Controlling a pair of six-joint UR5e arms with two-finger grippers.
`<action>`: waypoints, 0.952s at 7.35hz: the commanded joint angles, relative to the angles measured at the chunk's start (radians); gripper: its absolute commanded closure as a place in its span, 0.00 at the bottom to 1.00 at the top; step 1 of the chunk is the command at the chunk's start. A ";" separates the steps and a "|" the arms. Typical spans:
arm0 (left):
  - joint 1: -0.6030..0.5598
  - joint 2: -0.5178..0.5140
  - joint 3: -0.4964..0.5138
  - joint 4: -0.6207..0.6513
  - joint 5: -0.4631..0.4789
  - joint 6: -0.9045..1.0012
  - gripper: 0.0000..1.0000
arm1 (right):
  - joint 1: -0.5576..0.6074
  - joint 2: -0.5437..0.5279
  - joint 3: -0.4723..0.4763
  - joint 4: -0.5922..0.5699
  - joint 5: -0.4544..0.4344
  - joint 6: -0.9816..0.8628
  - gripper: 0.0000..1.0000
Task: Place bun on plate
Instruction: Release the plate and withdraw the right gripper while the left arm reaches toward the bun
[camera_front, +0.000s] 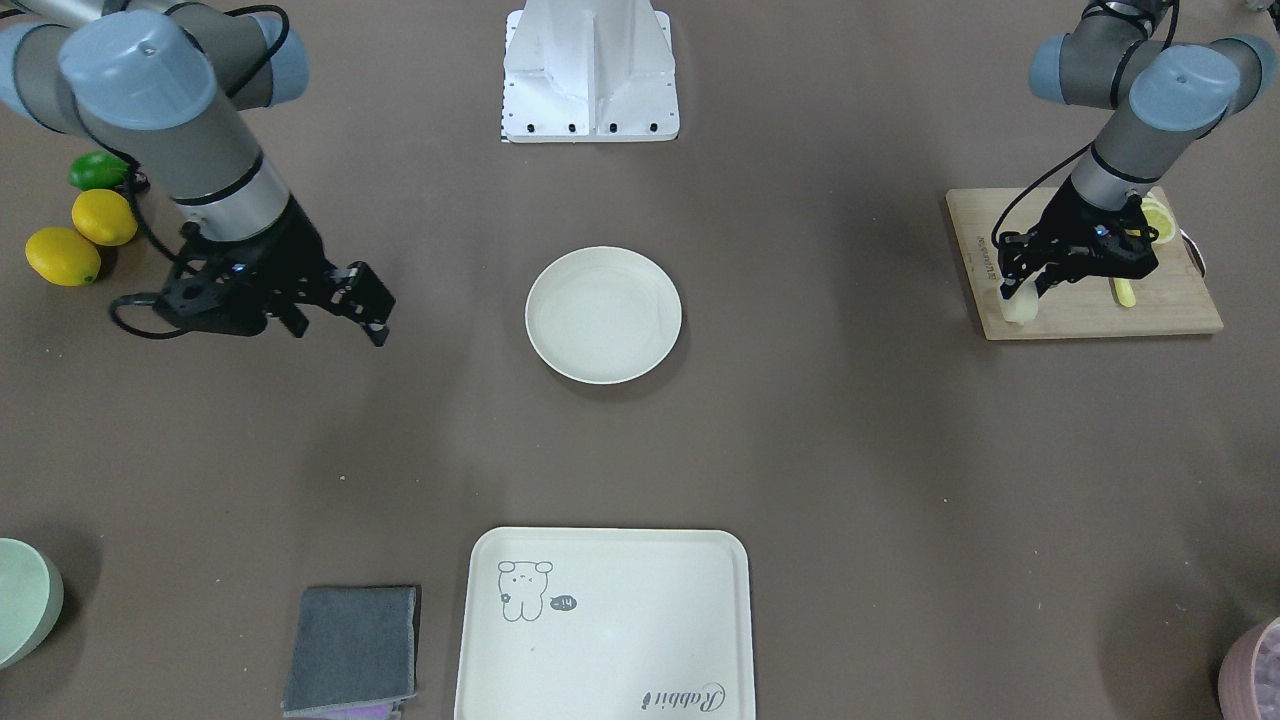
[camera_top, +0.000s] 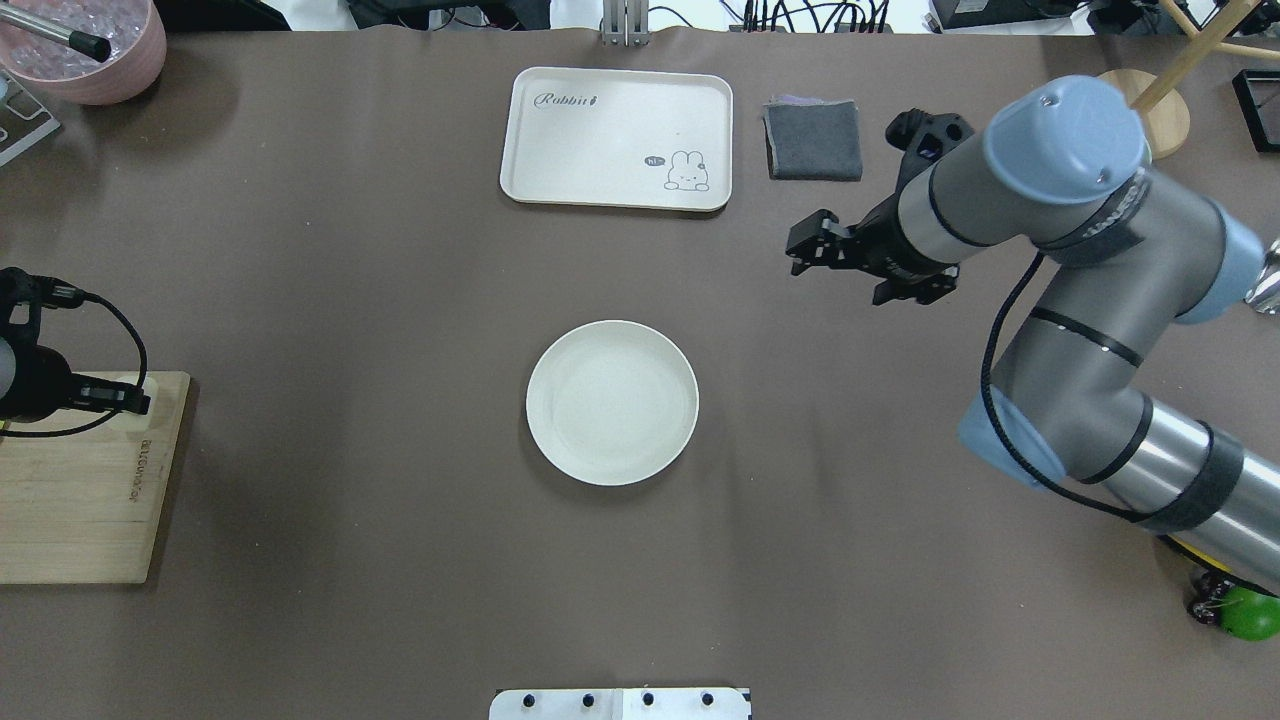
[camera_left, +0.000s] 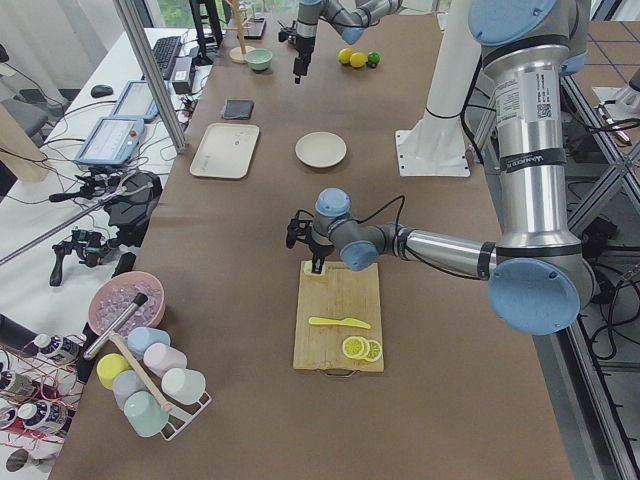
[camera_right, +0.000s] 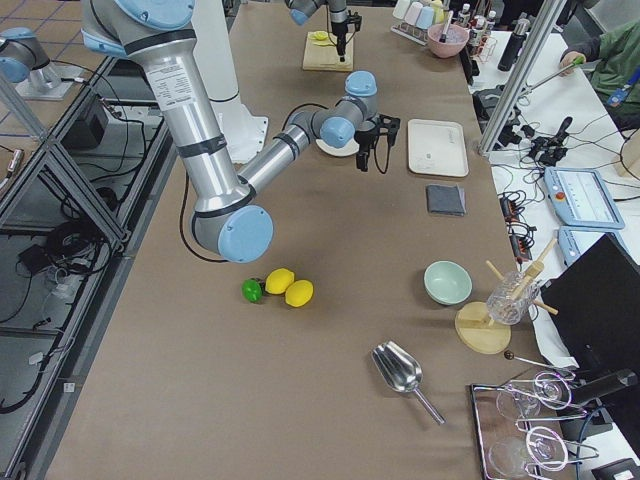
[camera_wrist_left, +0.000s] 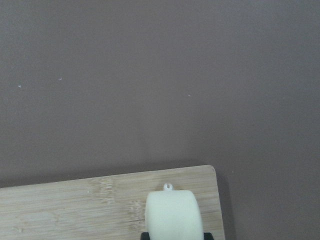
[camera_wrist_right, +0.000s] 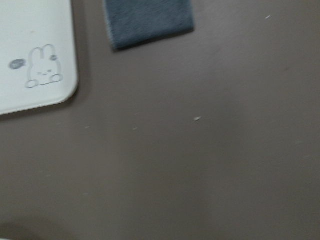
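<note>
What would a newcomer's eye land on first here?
The bare white plate sits dead centre on the table. At a corner of the cutting board, the left gripper has its jaws around the bun. The right gripper hovers with nothing in it, off to the plate's side.

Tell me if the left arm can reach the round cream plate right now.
Probably yes: only bare tabletop lies between the left gripper, holding the small cream-white bun at the wooden board, and the round cream plate.
</note>
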 joint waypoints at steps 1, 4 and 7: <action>-0.003 -0.008 -0.010 0.002 -0.008 0.000 0.59 | 0.160 -0.140 0.011 -0.113 0.050 -0.402 0.00; -0.058 -0.102 -0.030 0.090 -0.059 0.000 0.66 | 0.430 -0.314 -0.021 -0.113 0.211 -0.802 0.00; -0.066 -0.341 -0.052 0.355 -0.056 -0.017 0.65 | 0.613 -0.377 -0.118 -0.123 0.226 -1.091 0.00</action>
